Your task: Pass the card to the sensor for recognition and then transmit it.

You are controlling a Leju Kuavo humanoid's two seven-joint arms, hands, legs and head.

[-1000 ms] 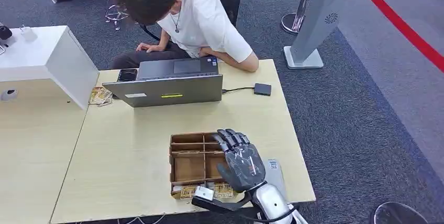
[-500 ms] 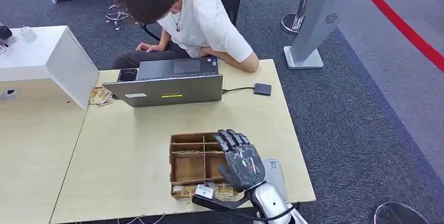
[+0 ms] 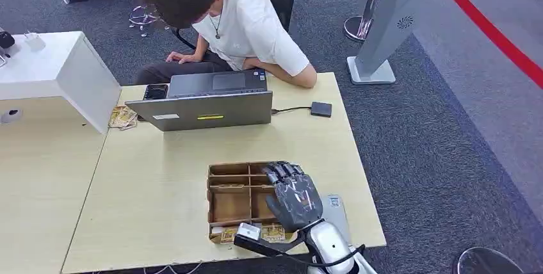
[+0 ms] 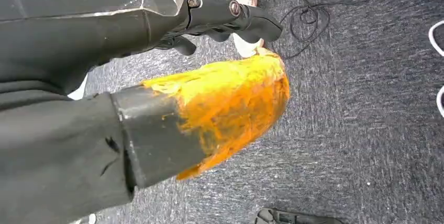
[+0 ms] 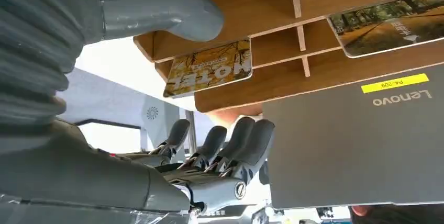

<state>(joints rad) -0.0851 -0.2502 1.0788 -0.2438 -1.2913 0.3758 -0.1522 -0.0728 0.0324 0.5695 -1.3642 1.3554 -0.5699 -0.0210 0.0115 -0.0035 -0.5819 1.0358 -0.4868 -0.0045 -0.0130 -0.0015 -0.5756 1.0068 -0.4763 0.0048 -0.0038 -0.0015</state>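
The right hand (image 3: 293,194) hovers low in the picture over the wooden tray (image 3: 221,187), fingers spread, holding nothing. A card (image 5: 209,68) sits in a tray slot, just under the thumb. To do well, I think it should dip slowly and pinch the card's edge. The card reads "HOTEL"; the laptop (image 3: 208,109) says "Lenovo" and "PA-209".

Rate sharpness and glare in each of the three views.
Head view: even light, sharp, no glare on the table. Left wrist view: the near orange-smeared thumb is soft, the carpet crisp. Right wrist view: the card and laptop are sharp, the background washed out.
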